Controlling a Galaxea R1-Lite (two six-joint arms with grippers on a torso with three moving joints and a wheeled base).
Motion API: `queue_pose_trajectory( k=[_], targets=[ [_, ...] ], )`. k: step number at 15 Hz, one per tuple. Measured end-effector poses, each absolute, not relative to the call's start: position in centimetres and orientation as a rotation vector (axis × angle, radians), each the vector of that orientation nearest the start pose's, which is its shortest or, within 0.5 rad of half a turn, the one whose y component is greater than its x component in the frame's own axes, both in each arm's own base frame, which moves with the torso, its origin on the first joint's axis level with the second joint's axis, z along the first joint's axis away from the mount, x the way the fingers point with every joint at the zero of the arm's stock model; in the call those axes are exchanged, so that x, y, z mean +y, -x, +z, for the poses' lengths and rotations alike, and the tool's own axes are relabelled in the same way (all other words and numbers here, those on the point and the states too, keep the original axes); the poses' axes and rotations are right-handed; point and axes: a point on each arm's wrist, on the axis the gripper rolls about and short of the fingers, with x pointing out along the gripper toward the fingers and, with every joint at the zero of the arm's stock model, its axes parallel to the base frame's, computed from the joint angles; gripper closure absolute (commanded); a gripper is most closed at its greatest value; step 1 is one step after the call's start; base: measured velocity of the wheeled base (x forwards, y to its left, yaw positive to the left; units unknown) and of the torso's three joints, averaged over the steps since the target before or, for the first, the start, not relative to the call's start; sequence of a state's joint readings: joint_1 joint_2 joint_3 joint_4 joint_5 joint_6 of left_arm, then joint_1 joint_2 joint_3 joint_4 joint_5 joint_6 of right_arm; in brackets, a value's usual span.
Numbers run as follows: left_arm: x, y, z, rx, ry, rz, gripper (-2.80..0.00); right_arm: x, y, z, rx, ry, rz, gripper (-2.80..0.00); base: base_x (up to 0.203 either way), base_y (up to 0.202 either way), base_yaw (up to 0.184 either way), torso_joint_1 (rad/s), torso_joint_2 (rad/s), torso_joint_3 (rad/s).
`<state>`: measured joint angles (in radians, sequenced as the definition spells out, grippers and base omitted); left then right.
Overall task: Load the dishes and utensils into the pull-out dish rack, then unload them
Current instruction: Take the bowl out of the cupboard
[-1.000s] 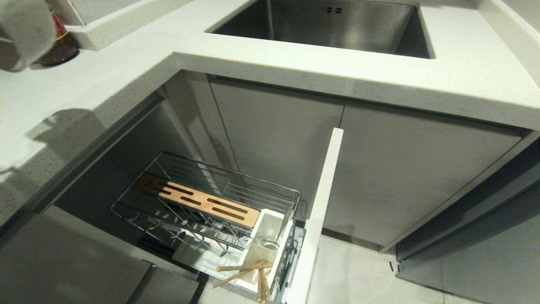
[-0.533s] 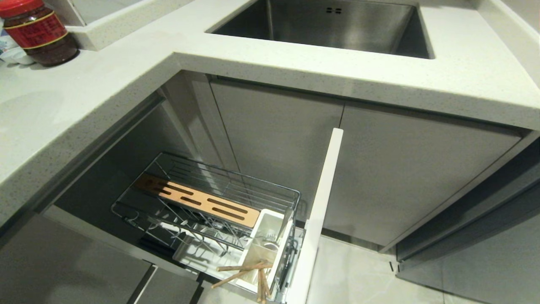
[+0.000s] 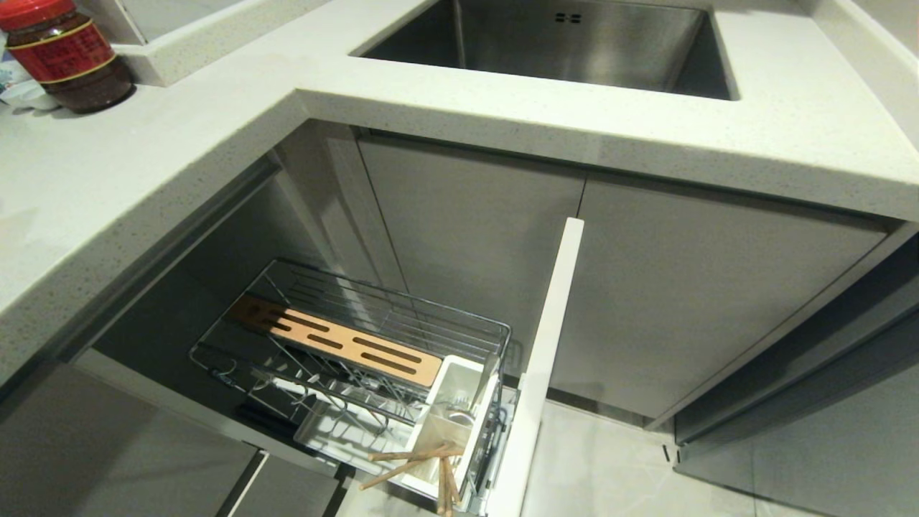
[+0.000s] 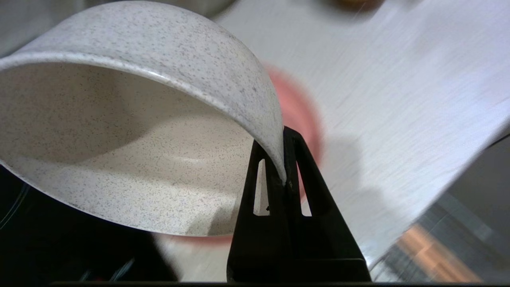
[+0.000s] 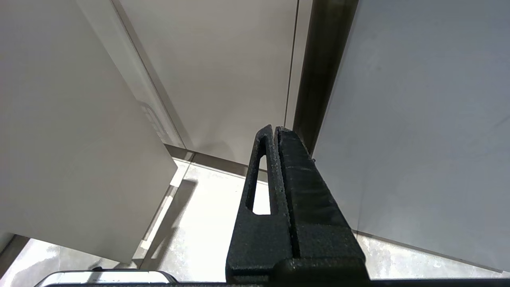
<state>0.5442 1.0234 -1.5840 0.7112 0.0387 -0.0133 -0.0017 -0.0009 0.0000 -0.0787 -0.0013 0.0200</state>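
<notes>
My left gripper [image 4: 283, 159] is shut on the rim of the speckled off-white bowl [image 4: 119, 131], which hangs tilted above the countertop. The pink plate [image 4: 305, 115] lies on the counter right under the bowl. Neither this gripper nor the bowl shows in the head view. The pull-out dish rack [image 3: 402, 299] stands drawn out below the counter, with its wooden strip [image 3: 337, 339] on top. The wooden chopsticks [image 3: 409, 463] lean out of its white utensil holder [image 3: 449, 373]. My right gripper [image 5: 275, 129] is shut on nothing, parked low before the cabinet fronts.
A red-lidded jar [image 3: 64, 57] stands at the counter's far left. The steel sink [image 3: 574, 43] is sunk into the countertop [image 3: 502, 115] behind. The rack's white front panel [image 3: 546, 345] juts out beside closed grey cabinet doors [image 3: 682, 301].
A second ago the bowl filled the head view's upper left corner, hiding the jar. It has since left that view to the left, and its shadow is gone from the counter.
</notes>
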Motion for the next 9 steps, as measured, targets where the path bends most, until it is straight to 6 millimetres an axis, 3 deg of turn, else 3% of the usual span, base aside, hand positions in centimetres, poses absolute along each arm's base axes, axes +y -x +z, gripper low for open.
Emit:
queue_pose_trajectory(
  k=[3, 9],
  targets=[
    [4.2, -6.2, 38.6, 0.373, 0.036, 0.653, 0.0, 0.0, 2.3, 8.4, -0.08, -0.02, -0.002, 0.0, 0.0, 0.0, 0.0, 0.0, 0.0, 0.0],
    [6.9, -10.0, 37.4, 0.545, -0.025, 0.656, 0.0, 0.0, 2.3, 8.4, -0.08, -0.02, -0.002, 0.0, 0.0, 0.0, 0.0, 0.0, 0.0, 0.0]
  ],
)
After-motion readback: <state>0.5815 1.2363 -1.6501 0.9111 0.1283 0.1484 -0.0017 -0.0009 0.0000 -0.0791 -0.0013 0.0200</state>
